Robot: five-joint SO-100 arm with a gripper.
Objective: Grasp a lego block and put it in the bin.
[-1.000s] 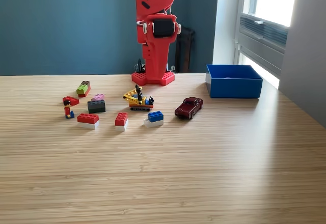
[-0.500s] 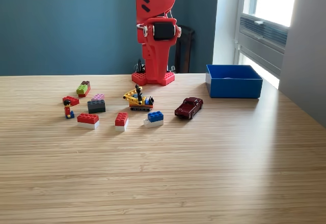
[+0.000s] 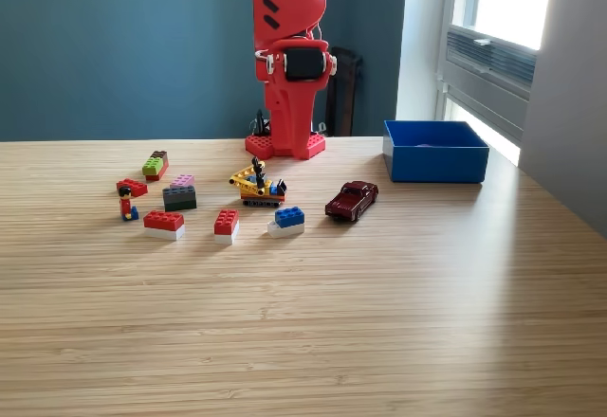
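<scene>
Glossy red plastic arm (image 3: 289, 66) stands at twelve o'clock on the grained wooden table (image 3: 379, 313); its gripper hangs in frame. Rectangular blue bin (image 3: 434, 151) at two o'clock; studded lego blocks (image 3: 226, 223) at ten o'clock.

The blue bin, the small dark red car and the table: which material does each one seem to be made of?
The blue bin looks like moulded plastic: even colour, smooth thin walls, matte finish. The dark red car has a glossy sheen, so painted metal or hard plastic; the view cannot settle which. The table shows fine parallel light-brown grain, like bamboo or wood laminate with a satin finish.
</scene>
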